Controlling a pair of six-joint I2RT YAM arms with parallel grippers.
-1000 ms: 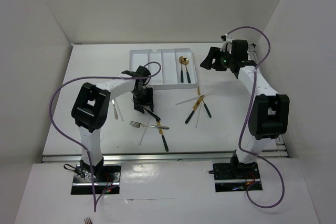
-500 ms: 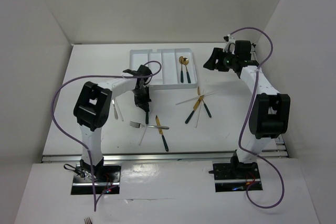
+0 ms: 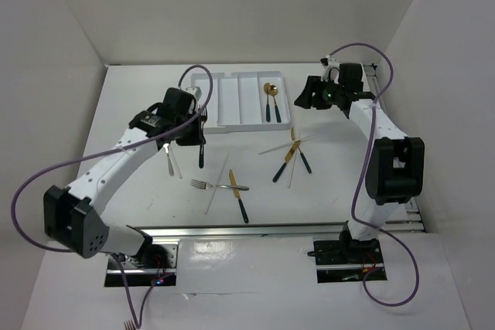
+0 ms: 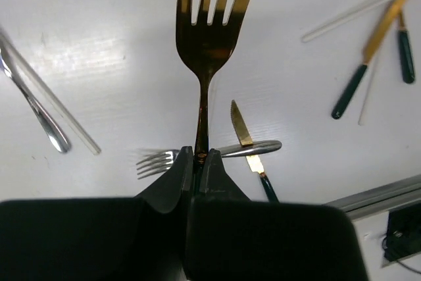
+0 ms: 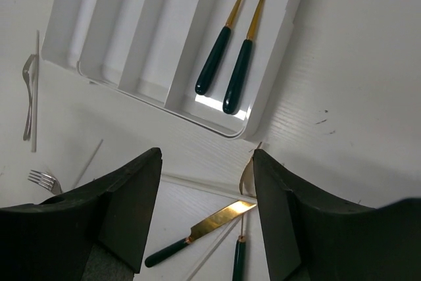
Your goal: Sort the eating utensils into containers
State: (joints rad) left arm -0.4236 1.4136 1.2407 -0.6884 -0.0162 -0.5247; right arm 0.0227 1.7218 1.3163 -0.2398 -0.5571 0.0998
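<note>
The gold fork is clamped by its thin neck between the shut fingers of the left gripper. Its tines point straight out ahead of the fingertips, raised above the table. On the table just past those fingertips, a silver fork lies crossed by a gold knife. Off to the gripper's left, a silver utensil and a pale chopstick lie together. Off to its right, a second gold knife lies among more chopsticks. The right gripper holds nothing, its fingers spread wide apart. Ahead of it sits the white tray, with two gold spoons side by side in the end compartment closest to that gripper.
</note>
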